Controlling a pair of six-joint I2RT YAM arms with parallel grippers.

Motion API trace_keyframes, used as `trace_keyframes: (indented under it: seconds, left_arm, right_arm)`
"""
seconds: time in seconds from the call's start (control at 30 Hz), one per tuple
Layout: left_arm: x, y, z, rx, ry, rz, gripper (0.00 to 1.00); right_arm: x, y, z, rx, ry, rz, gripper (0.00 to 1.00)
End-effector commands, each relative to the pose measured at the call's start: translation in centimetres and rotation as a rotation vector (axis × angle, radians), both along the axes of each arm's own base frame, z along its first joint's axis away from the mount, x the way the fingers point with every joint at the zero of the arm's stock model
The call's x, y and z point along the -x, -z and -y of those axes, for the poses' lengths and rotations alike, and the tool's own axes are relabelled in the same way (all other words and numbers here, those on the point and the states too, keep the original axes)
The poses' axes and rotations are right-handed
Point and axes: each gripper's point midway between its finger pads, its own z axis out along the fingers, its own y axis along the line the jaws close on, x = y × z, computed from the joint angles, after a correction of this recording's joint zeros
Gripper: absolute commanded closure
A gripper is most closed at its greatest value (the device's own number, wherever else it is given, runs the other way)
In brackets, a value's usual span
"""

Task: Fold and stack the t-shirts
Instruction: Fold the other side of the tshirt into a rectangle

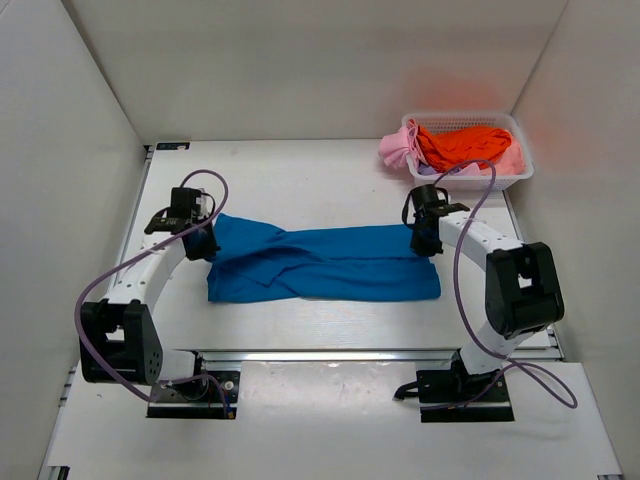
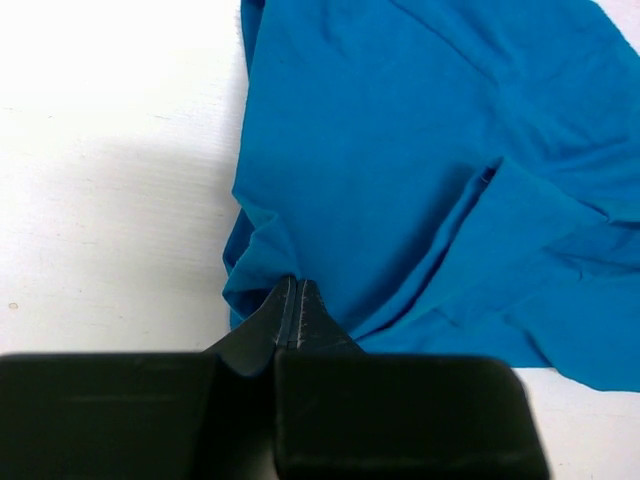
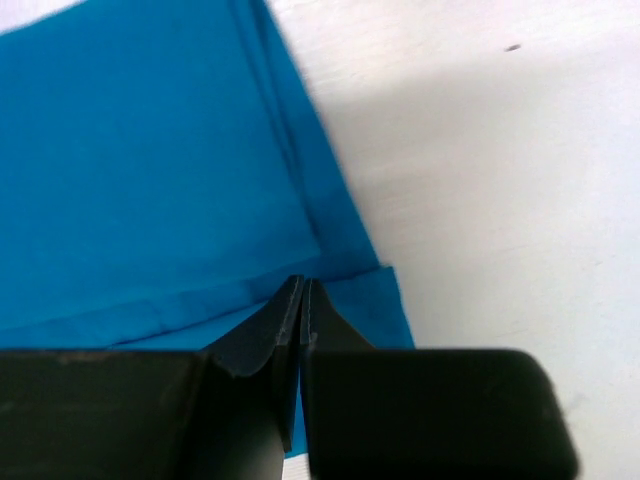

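Left wrist view: the left gripper [image 2: 298,288] was clenched on a bunched fold at the edge of the blue t-shirt [image 2: 420,150], its fingers pressed together with cloth pinched at the tips. Right wrist view: the right gripper [image 3: 302,287] was likewise closed, just over the flat cloth at the shirt's right end, beside bare white counter [image 3: 500,180]. Top external view: the two grippers were at opposite ends of the shirt, the left one at its left end and the right one over the middle of its right end. The shirt lay stretched sideways across the middle of the counter, partly folded lengthwise, with creases gathered toward the left end. A white basket [image 1: 520,178] stood at the far right corner of the counter, well apart from the shirt. It held an orange t-shirt [image 1: 465,143] and a pink t-shirt [image 1: 397,148], the pink one hanging over the left rim.
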Motion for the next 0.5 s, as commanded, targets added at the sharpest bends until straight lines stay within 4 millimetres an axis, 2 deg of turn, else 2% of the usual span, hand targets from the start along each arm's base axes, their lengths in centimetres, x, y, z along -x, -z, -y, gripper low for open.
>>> trace_keyframes:
  seconds: [0.0,0.17,0.27,0.47]
  left_arm:
    - [0.2,-1.7,0.7,0.021,0.016,0.044,1.0]
    - [0.3,-3.6,2.3,0.039,0.058,0.081,1.0]
    - [0.7,-3.7,2.8,0.05,0.073,0.069,1.0]
    - [2.0,-4.3,3.3,0.051,0.096,0.066,1.0]
  right_arm:
    - [-1.7,-2.0,0.6,-0.017,0.018,0.1,1.0]
    - [-2.1,-1.9,0.9,-0.017,0.011,0.095,1.0]
    - [-1.9,-1.5,0.7,-0.023,0.0,0.085,1.0]
    - [-2.5,-1.9,0.4,-0.036,-0.01,0.1,1.0]
